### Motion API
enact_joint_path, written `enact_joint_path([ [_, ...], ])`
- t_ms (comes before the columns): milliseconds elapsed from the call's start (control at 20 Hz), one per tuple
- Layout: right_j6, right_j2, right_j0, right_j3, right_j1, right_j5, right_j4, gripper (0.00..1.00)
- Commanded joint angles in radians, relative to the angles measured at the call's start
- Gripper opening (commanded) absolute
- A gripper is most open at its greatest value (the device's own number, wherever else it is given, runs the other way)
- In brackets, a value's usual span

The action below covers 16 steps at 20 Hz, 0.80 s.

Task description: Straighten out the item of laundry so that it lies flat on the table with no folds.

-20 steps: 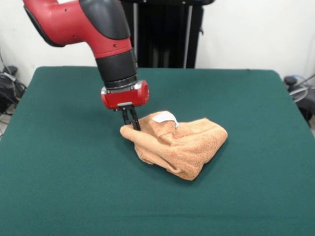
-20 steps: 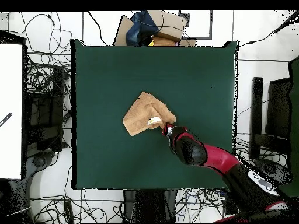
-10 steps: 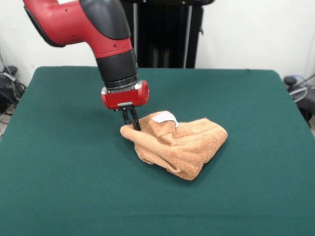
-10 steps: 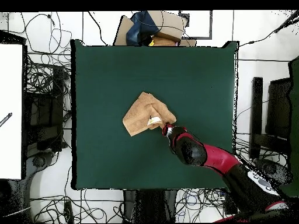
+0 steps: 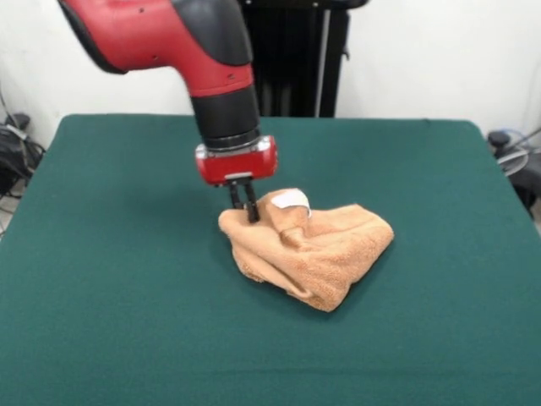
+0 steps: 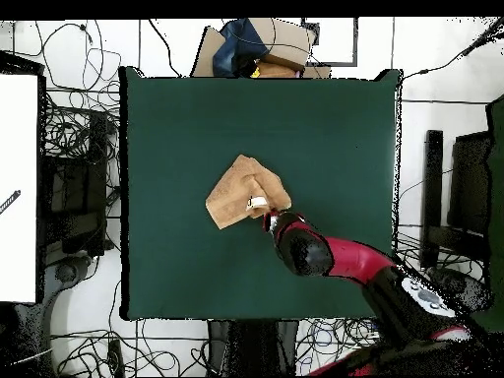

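Note:
The light orange-brown terry towel (image 5: 330, 249) lies crumpled in a folded heap near the middle of the dark green table (image 5: 110, 296). Its small white tag (image 5: 290, 200) shows on top at the far side. My gripper (image 5: 246, 213) points down at a slant with its fingers close together, pinching the towel's far left corner just left of the tag. In the overhead view the towel (image 6: 236, 195) is a rough diamond on the table (image 6: 325, 128), and the gripper (image 6: 266, 220) sits at its lower right edge, mostly under the red arm.
The robot's black pedestal (image 5: 287, 59) stands behind the table's far edge. In the overhead view, cardboard boxes (image 6: 266, 44) lie past the top edge, a white panel (image 6: 18, 187) stands at the left, and cables lie all round the table.
The arm and gripper have moved to the right in the front view, and the pinched towel corner has moved with them, bunching the heap slightly.

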State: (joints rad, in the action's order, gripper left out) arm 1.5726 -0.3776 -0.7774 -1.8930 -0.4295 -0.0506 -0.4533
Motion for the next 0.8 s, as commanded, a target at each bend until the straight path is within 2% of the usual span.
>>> enact_joint_path([
  [50,0.120,0.075,0.155,-0.025,-0.165,-0.150,0.030,0.00],
  [300,0.182,0.111,0.228,-0.109,-0.265,-0.158,0.056,0.00],
  [500,0.220,0.165,0.319,-0.146,-0.343,-0.184,0.089,0.00],
  [800,0.226,0.228,0.404,-0.170,-0.383,-0.167,0.114,0.00],
])
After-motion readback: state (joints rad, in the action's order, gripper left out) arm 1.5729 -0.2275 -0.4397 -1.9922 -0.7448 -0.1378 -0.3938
